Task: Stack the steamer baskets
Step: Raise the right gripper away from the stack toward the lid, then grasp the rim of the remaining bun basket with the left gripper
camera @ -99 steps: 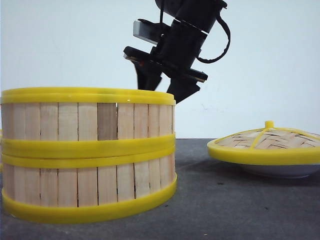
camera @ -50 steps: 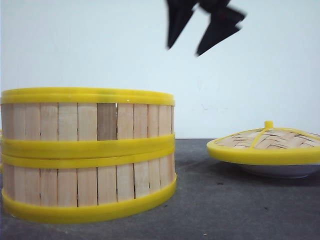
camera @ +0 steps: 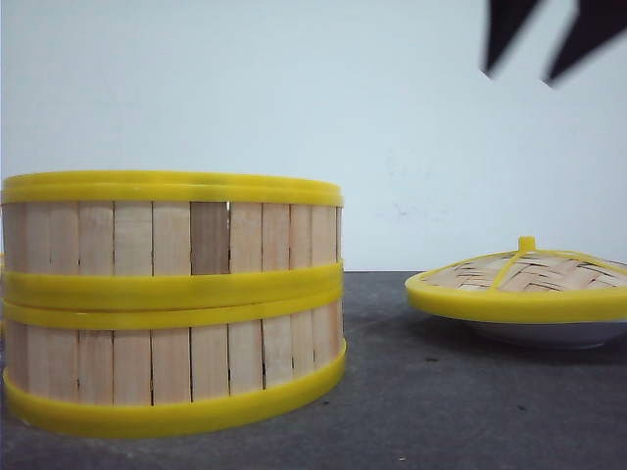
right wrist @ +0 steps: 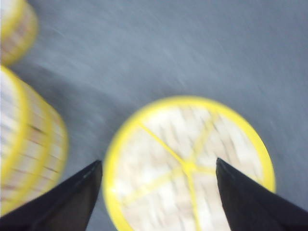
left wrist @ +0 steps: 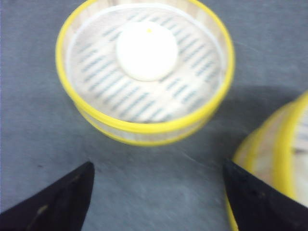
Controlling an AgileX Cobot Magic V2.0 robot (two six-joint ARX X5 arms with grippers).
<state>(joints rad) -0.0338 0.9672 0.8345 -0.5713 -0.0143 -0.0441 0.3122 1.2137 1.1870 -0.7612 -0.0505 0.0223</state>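
Observation:
Two steamer baskets stand stacked at the left of the front view, the upper basket (camera: pixel 171 240) on the lower basket (camera: pixel 171 362). Another steamer basket (left wrist: pixel 144 132) stands alone with a white bun (left wrist: pixel 147 50) inside it. My left gripper (left wrist: pixel 158 164) hangs open above the bare table between that basket and the stack (left wrist: pixel 274 159), holding nothing. My right gripper (camera: pixel 519 73) is open and high at the top right, blurred. In its wrist view the right gripper (right wrist: pixel 159 162) hovers over the woven lid (right wrist: pixel 192 163), with the stack (right wrist: pixel 29 144) off to one side.
The domed woven lid (camera: pixel 519 279) with yellow rim and knob rests on a white plate (camera: pixel 549 335) at the right. A white wall stands behind the dark grey table (camera: pixel 421 411).
My right gripper has risen from just behind the stack and swung to the right, now high above the lid. The stack and the lid have not moved.

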